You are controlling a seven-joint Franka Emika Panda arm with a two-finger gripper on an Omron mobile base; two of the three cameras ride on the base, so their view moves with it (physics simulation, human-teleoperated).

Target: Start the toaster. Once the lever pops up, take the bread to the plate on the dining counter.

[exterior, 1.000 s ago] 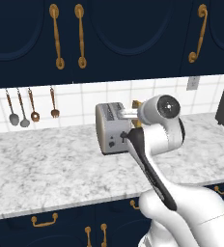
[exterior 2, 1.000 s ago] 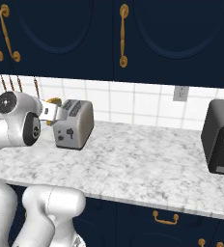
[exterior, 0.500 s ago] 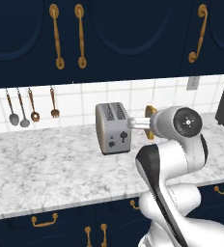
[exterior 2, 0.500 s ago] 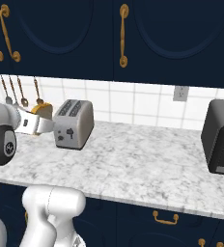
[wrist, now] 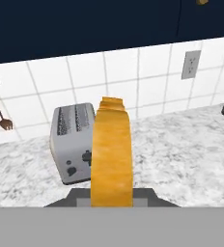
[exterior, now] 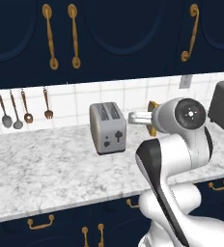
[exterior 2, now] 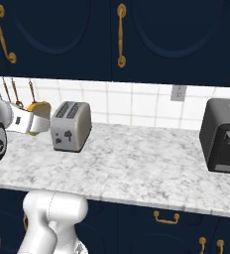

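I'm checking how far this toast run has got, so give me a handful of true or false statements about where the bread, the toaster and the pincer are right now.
1. The bread is held in the pincer. True.
2. The bread sits down in a slot of the toaster. False: it is out of the toaster, held in the air beside it.
3. The toaster stands on the marbled counter by the tiled wall. True.
4. The black appliance stands right against the toaster. False: it is far along the counter from it.
5. Utensils hang on the wall. True.
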